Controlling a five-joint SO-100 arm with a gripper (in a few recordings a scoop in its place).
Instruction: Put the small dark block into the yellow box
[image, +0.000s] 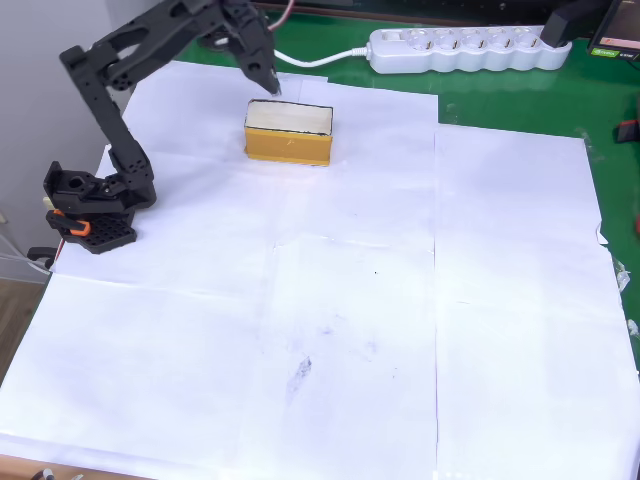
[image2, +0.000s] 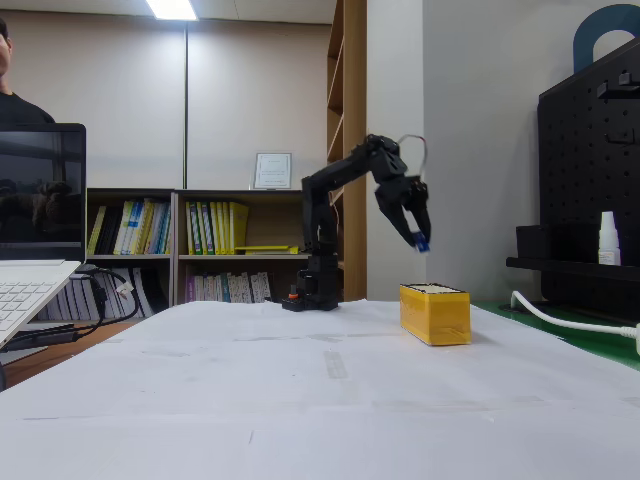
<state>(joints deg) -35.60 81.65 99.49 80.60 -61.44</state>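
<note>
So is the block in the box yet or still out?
Out. The claw holds the block at its tips, in the air above the box.

The table (image: 615, 90) has a green top, mostly covered by white paper sheets (image: 400, 300) laid edge to edge. On the paper, just below and beside the jaws in the overhead view, sits the yellow box (image: 289, 132). The arm's black base (image: 90, 205) stands on the paper well to the jaws' lower left. A white power strip (image: 470, 48) lies on the green, to the jaws' right.
</note>
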